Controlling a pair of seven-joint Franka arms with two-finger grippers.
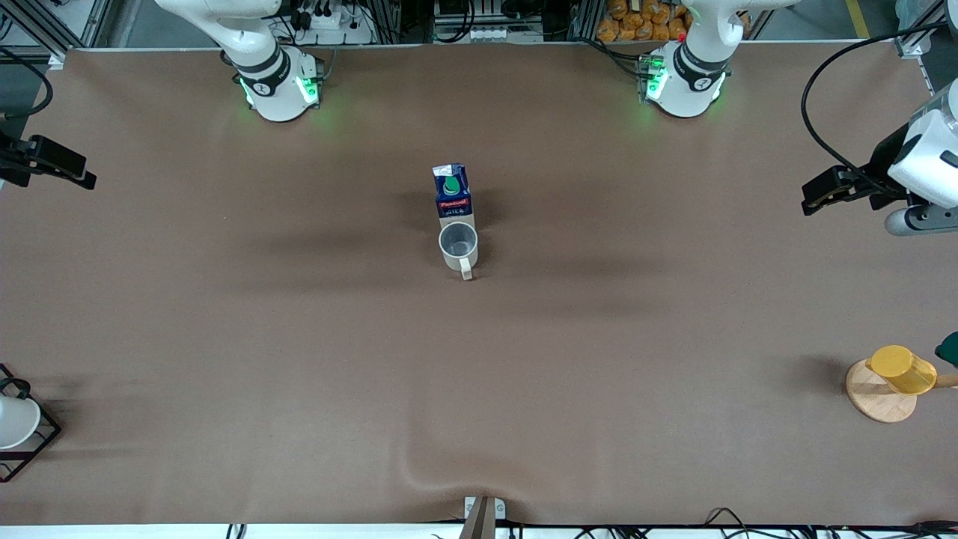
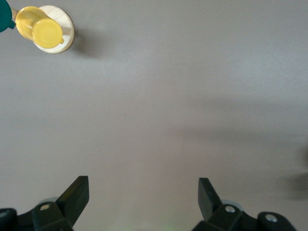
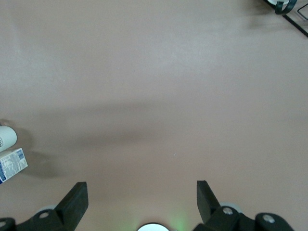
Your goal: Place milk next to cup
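The milk point(image 1: 452, 191), a dark blue carton with a green cap and red label, stands upright at the middle of the table. The cup point(image 1: 458, 247), an off-white mug with its handle toward the front camera, stands right beside it, just nearer to the front camera. Both show at the edge of the right wrist view: the milk point(image 3: 12, 166) and the cup point(image 3: 6, 137). My left gripper point(image 1: 817, 196) hangs open and empty over the left arm's end of the table, also seen in its wrist view point(image 2: 143, 192). My right gripper point(image 1: 66, 168) hangs open and empty over the right arm's end point(image 3: 142, 192).
A yellow cup on a round wooden stand point(image 1: 891, 382) sits near the front at the left arm's end, also in the left wrist view point(image 2: 45, 29). A white cup in a black wire rack point(image 1: 15, 423) sits near the front at the right arm's end.
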